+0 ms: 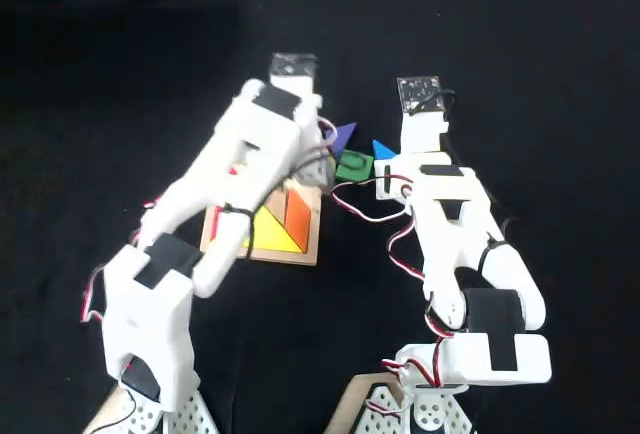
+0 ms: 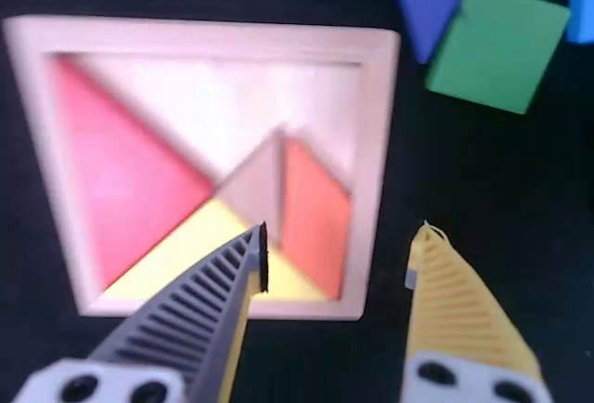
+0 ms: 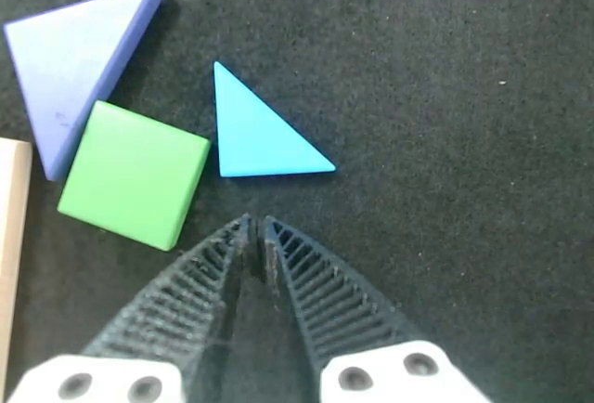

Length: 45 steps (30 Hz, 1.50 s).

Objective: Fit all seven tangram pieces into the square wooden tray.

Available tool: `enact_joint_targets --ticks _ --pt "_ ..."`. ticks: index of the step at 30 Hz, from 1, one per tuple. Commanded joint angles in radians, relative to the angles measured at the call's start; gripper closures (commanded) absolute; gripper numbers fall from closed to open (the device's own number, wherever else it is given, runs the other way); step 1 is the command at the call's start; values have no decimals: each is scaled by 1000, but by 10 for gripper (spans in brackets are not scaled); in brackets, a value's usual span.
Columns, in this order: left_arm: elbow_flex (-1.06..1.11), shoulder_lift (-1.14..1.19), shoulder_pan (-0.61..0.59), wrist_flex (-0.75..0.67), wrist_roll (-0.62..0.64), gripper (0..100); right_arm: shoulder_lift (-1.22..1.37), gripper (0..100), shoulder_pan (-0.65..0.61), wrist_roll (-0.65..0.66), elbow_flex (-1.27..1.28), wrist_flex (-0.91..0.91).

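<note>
The square wooden tray holds a red triangle, a yellow triangle and an orange piece. Its far half is mostly bare wood. My left gripper hangs open over the tray's right edge, one finger above the yellow piece and the other outside the rim. Beside the tray on the black cloth lie a purple-blue triangle, a green square and a light blue triangle. My right gripper is shut and empty, its tips just short of the light blue triangle and next to the green square.
In the high view the left arm covers most of the tray. The green square and both loose triangles sit between the two arms. Black cloth spreads all around, and red wires loop off both arms.
</note>
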Motion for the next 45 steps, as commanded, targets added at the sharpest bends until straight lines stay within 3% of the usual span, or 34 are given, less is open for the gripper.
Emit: enact_joint_targets --ticks 1,6,12,16,19,25,30,33,38,45 --pt "-209 -157 -128 176 -37 744 -7 986 -2 -5 -61 8" --pt "-260 -362 -283 265 -216 744 -7 986 -8 -5 -64 6" --pt "84 -640 -506 218 -256 744 -8 982 -23 43 -120 77" --pt "421 -812 -598 63 -325 744 2 897 -55 146 -259 302" --pt "684 -964 -656 -78 -341 744 1 842 -106 195 -298 351" --pt "1168 -1227 -768 -365 -310 744 5 825 -230 460 -381 431" --pt "1480 -1290 -805 -609 -247 744 134 825 -256 661 -538 563" --pt "1544 -1292 -805 -680 -249 744 271 825 -242 720 -682 626" --pt "1554 -1290 -803 -681 -249 744 483 825 -184 766 -929 684" --pt "1554 -1290 -803 -677 -252 744 730 825 -180 875 -1257 922"
